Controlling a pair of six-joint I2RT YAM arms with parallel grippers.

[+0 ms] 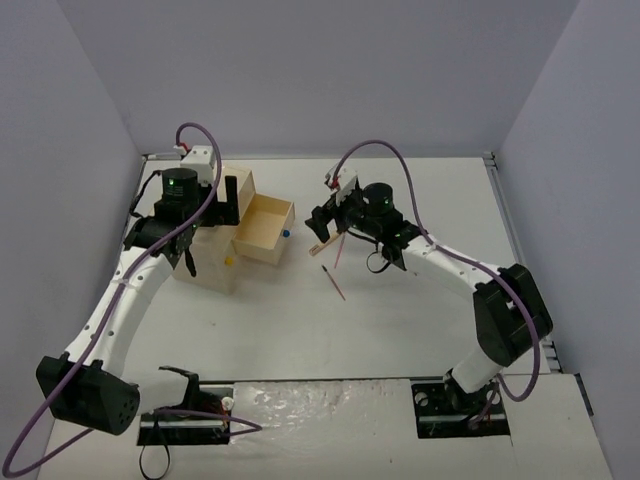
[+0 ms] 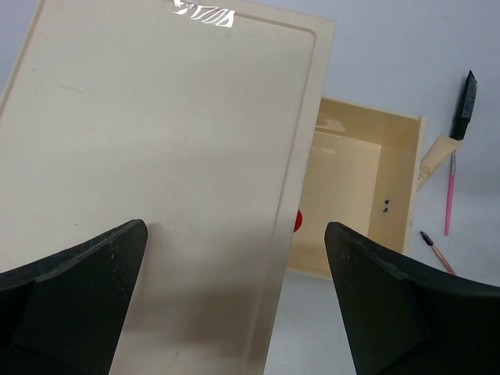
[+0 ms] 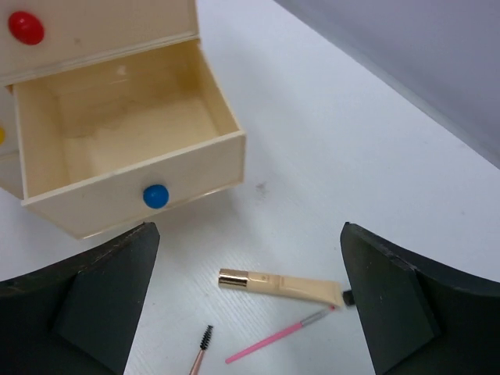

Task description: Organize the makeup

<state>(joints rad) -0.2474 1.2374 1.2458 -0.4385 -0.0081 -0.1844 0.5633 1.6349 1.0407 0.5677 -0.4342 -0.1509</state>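
A beige tube (image 3: 291, 286) with a gold cap lies flat on the white table, below and between the fingers of my open right gripper (image 3: 246, 312). Nothing is held in it. A thin pink pencil (image 3: 273, 337) and a small black-tipped brush (image 3: 203, 342) lie just beside the tube. From above, the tube (image 1: 322, 248), pencil (image 1: 343, 250) and brush (image 1: 335, 283) sit right of the box, under the right gripper (image 1: 330, 218). My left gripper (image 2: 234, 305) hangs open over the box's flat top (image 2: 156, 156). A black item lies at the tube's far end.
The beige wooden box (image 1: 215, 262) stands at the left. Its drawer (image 3: 125, 133) with a blue knob (image 3: 155, 195) is pulled out and has nothing inside. Red (image 3: 26, 27) and yellow (image 1: 228, 260) knobs mark other drawers. Grey walls enclose the table.
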